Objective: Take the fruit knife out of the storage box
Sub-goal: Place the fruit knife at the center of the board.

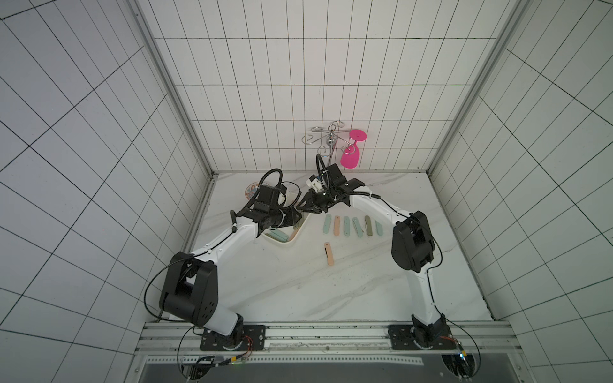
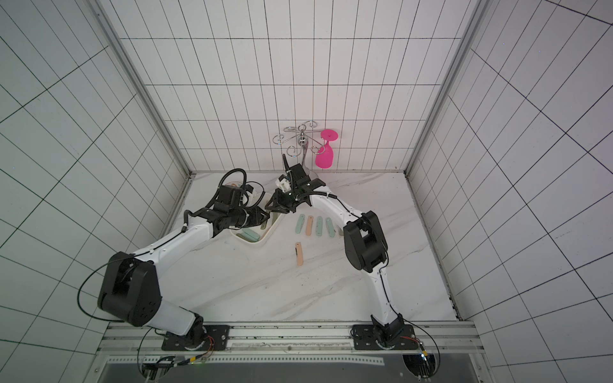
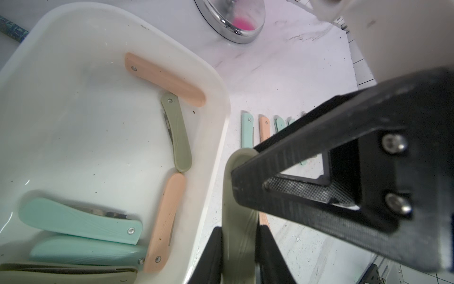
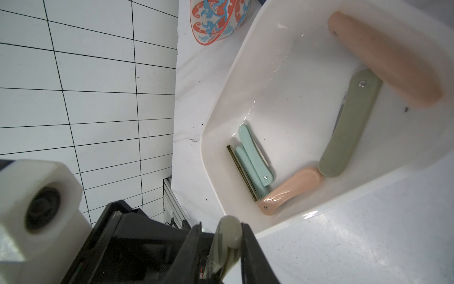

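Progress is well along for one piece: an olive fruit knife (image 3: 237,196), folded shut, is held in the air outside the storage box (image 3: 216,137), just beside its long wall and above the bench (image 3: 282,73). That knife is judged to be in mid-handover, since it is gripped at both ends at once. The left tool (image 3: 239,231) is closed narrow on the near end, its two black fingers (image 3: 213,253) pressed against the handle's flat sides. The right tool (image 4: 222,228) is seen in the right wrist view with its jaws drawn in close around the rounded far end, and contact on both sides appears to be made, though how firmly it is clamped cannot be told. In both top views the two tools are seen meeting tip to tip above the far part of the box (image 1: 282,244). What is already done can be read from the bench: a row of folded knives (image 1: 347,226) is laid out side by side to the right of the box, and a single peach knife (image 1: 329,253) is set apart nearer the front. What is left is larger than the piece in hand: at least six more folded knives (image 3: 177,132) are lying on the box floor, in peach, olive and mint. The held knife has yet to be released by the left tool and set down.
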Robot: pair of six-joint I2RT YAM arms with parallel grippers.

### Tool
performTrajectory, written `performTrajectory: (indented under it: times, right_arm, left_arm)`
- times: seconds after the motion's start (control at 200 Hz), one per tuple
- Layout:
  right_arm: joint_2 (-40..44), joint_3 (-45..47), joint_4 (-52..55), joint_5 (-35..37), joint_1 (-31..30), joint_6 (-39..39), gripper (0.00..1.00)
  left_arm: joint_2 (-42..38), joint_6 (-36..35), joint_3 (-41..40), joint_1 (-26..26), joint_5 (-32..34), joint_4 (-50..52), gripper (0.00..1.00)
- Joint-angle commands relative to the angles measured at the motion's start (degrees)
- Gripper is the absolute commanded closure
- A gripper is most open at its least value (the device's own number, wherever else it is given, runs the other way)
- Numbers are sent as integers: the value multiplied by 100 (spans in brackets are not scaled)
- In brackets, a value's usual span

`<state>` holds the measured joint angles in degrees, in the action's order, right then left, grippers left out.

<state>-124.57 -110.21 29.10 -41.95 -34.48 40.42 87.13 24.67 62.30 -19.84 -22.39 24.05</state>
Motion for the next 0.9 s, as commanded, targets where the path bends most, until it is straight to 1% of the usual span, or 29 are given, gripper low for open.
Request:
performTrajectory:
  times: [0.0,0.175,0.295,0.455,0.5,0.67,0.895]
  right_arm:
    - [-120,-229,-98,-128,-99,96,78]
    - [-120,-228,-105,-145,-107,106,93]
    - [-111,-215,-99,-131,-107,102,100]
    - [-89,-229,-104,-120,-51,106,100]
    - [-68,-218,-116,-153,2,114,100]
    - [153,-3,-126,-230,300,16,100]
    - [756,969,-103,-416,714,-300,100]
  left_arm:
    - [-144,29,-41,-20,-52,-229,88]
    - [-148,38,-52,-20,-60,-261,87]
    - [-170,38,-69,-20,-68,-278,82]
    - [-236,14,-111,-20,-65,-296,62]
    - [-270,-1,-130,-20,-64,-295,58]
    - [-419,-67,-226,-20,-58,-265,50]
    - [-596,-99,-320,4,-31,-195,47]
